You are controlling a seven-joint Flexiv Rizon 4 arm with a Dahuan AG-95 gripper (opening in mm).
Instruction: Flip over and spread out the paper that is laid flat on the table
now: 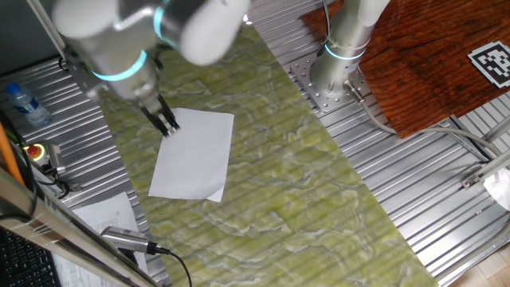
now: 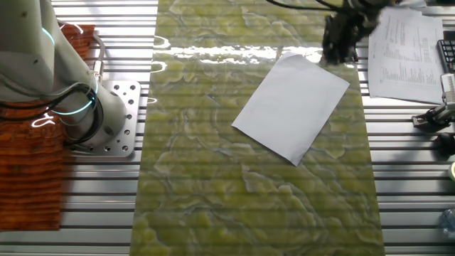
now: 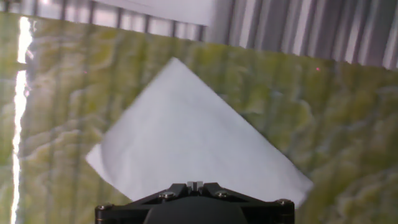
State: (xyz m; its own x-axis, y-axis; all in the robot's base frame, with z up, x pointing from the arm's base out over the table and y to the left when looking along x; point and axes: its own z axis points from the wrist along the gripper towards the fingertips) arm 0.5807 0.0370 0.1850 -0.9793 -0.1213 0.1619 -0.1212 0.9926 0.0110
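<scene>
- One blank white paper [image 1: 194, 154] lies flat on the green-yellow mat of the table [image 1: 319, 199], turned at an angle to the mat's edges; one corner near the mat's middle looks slightly folded.
- One gripper [image 1: 166, 122] is high above the paper; its two dark fingers [image 1: 162, 118] sit close together, pointing down.
- The fingers do not touch or pinch the paper; from the other fixed view the gripper [image 2: 340, 39] is a dark blur at the frame's top.
- The hand view shows the gripper at the bottom edge, its fingertips closed, with the paper [image 3: 199, 155] spread below it.
- Two robot arms are here: the working one, blurred and large at the top, and a second one whose base [image 1: 335, 68] is bolted to the ribbed metal panel [image 1: 414, 199].
- One printed sheet [image 2: 402, 46] lies beside the mat, partly cut off by the frame.
- One reddish wood board [image 1: 422, 56] carries one black-and-white marker [image 1: 492, 62], cut by the edge.
- One water bottle [image 1: 22, 104] lies on the ribbed metal, and one silver cable plug [image 1: 127, 237] is near the printed sheet.
</scene>
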